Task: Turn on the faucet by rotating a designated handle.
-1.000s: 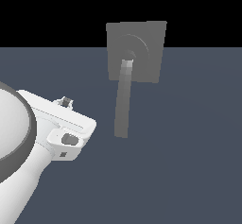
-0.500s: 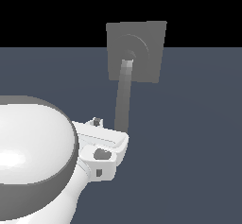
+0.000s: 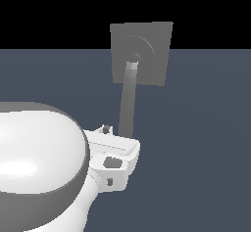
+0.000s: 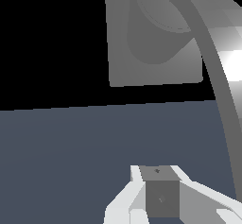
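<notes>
The faucet (image 3: 147,45) is a matte grey square plate with ring ridges, standing upright at the back of the exterior view. Its handle (image 3: 128,99), a long, slightly curved grey bar, hangs down from the plate's centre. The arm's white hand (image 3: 113,150) sits right at the bar's lower end and covers its tip. In the wrist view, the plate (image 4: 151,53) fills the upper part and the handle (image 4: 222,100) sweeps past beside my gripper (image 4: 159,194). The fingers show as one grey block with no gap, holding nothing. Whether they touch the bar cannot be told.
A bulky white arm link with a dark band (image 3: 39,167) fills the lower part of the exterior view's left. The flat dark blue-grey floor (image 3: 196,152) stretches around the faucet.
The arm has swung toward the exterior view's right, bringing the hand from well left of the handle to its lower end. The handle keeps the same angle.
</notes>
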